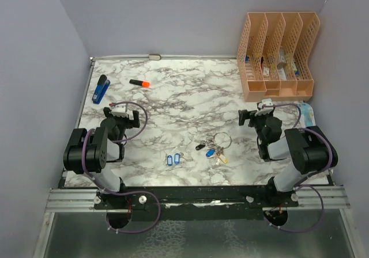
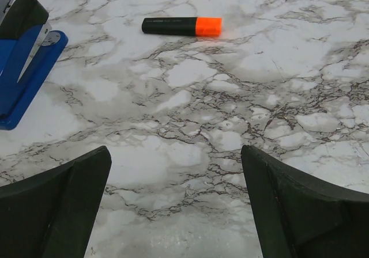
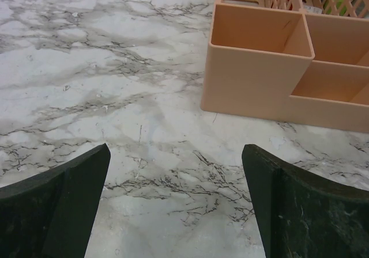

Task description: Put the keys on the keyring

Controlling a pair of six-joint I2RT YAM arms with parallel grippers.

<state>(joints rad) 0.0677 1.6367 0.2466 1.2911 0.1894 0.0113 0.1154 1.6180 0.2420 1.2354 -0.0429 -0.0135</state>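
- Overhead: glossy bench (image 1: pixel 173 105) in a white marble pattern, veined grey and brown.
- Near the front edge, roughly midway between the two arms: keys (image 1: pixel 173 159), two oblong blue plastic tags with pale windows, flat and side by side.
- Just right of them, not touching: keyring (image 1: pixel 222 139), a thin silver wire loop lying flat, with small metal keys and blue, yellow and black tags bunched at its lower left.
- Spread wide and holding nothing: left end effector (image 1: pixel 123 115), its matte black wedge-shaped fingers (image 2: pixel 57 206) over bare marble in the wrist view.
- Likewise spread wide and empty: right end effector (image 1: pixel 257 115), dark and faintly mottled up close.
- Clear in the left wrist view, small at far left from above: blue stapler (image 2: pixel 23 74) with black top and steel plate; black highlighter (image 2: pixel 181 26) with orange cap.
- Clear in the right wrist view: smooth peach plastic organizer (image 3: pixel 259 68), open box compartments in front, lattice walls behind; from above, four upright slotted dividers.
- Keys and keyring in the overhead view only.
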